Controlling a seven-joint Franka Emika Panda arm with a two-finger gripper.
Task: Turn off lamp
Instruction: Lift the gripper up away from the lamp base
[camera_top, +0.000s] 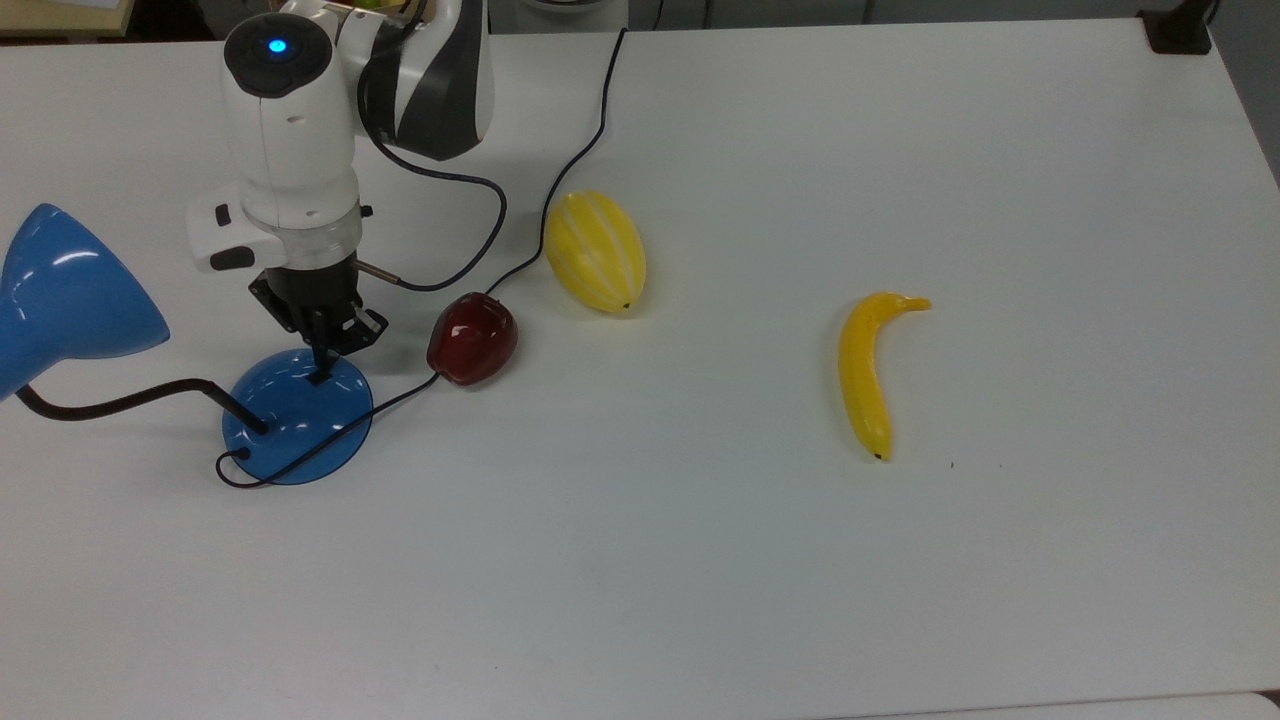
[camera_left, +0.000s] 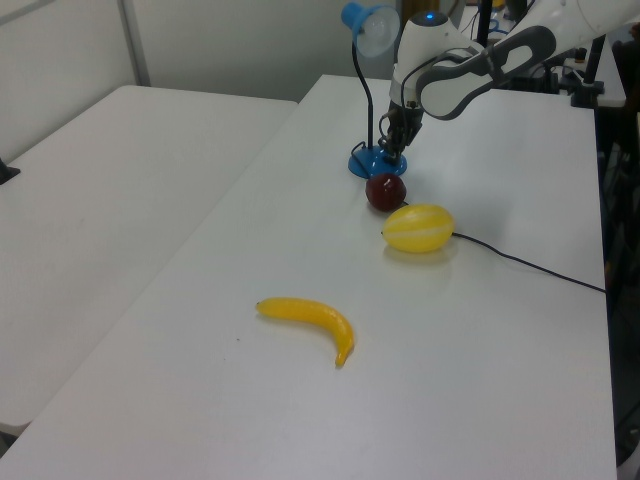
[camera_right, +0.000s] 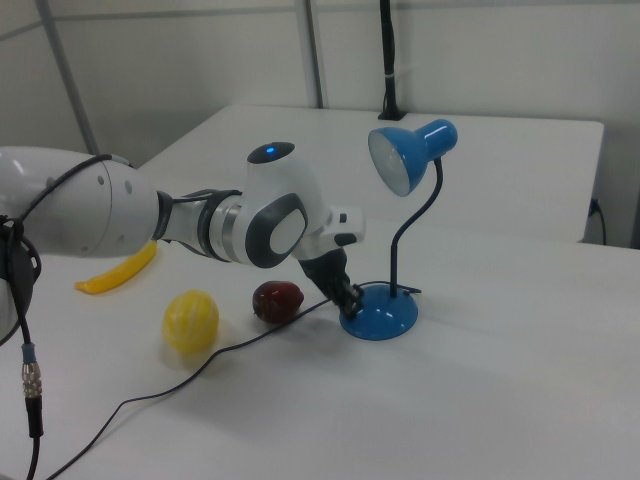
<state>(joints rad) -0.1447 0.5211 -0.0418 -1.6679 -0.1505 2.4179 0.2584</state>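
The lamp has a glossy blue cone shade (camera_top: 62, 292), a black bendy neck (camera_top: 120, 402) and a round blue base (camera_top: 297, 425) at the top view's left. My gripper (camera_top: 321, 373) points straight down, fingers shut together, tips on or just above the far part of the base, where the switch is hidden under them. In the left view the gripper (camera_left: 392, 160) stands over the lamp base (camera_left: 372, 162) under the shade (camera_left: 368, 26). In the right view the gripper (camera_right: 351, 301) meets the base (camera_right: 383, 317) on its left side.
A dark red apple (camera_top: 472, 338) lies right beside the base on the lamp's black cord (camera_top: 592, 130). A yellow melon (camera_top: 596, 250) sits just past it, and a banana (camera_top: 866, 372) lies farther to the top view's right on the white table (camera_top: 900, 580).
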